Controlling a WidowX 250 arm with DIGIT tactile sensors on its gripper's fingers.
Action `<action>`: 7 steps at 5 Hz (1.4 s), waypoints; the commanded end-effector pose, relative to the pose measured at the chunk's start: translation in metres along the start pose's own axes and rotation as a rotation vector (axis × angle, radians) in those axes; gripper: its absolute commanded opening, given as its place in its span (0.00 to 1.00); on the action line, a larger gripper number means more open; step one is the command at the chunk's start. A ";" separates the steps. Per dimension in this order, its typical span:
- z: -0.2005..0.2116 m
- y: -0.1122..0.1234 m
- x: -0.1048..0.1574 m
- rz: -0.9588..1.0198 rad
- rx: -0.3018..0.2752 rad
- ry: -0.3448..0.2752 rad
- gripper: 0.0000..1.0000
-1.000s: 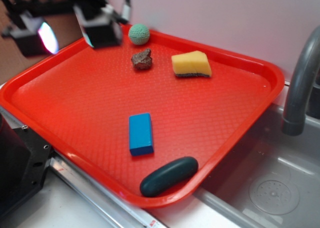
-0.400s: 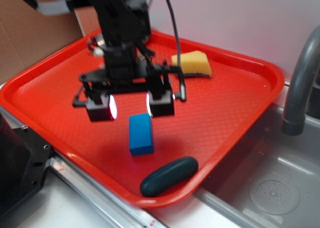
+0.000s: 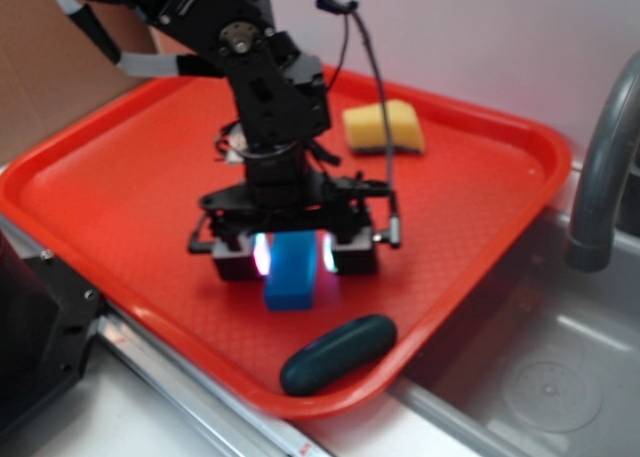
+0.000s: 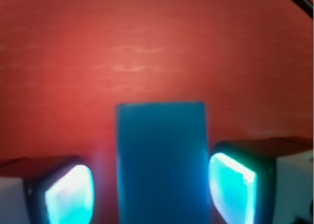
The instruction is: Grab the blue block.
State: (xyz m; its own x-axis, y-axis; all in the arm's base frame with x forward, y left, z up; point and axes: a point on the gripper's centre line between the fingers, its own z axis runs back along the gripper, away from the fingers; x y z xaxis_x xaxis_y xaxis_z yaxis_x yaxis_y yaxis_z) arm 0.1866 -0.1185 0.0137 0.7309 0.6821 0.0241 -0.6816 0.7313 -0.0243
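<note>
Two fingers (image 4: 230,187) of our gripper (image 3: 295,256) straddle the blue block (image 3: 291,270) on the red tray (image 3: 480,227), spread apart with gaps showing; we read no writing.

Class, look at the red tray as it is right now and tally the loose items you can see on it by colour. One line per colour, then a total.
Blue: 1, the blue block, between the open jaws of the gripper
Yellow: 1, the sponge
Dark green: 1, the oval bar
Total: 3 visible on the tray; the arm may hide others.
</note>
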 end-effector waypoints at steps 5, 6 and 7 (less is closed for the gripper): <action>0.141 0.037 0.024 -0.654 -0.082 0.079 0.00; 0.191 0.063 0.028 -0.630 -0.140 -0.005 0.00; 0.207 0.079 0.031 -0.604 -0.170 -0.037 0.00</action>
State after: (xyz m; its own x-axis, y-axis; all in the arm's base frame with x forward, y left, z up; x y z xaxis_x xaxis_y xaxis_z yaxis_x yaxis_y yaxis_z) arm 0.1412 -0.0452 0.2110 0.9861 0.1475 0.0770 -0.1353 0.9802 -0.1449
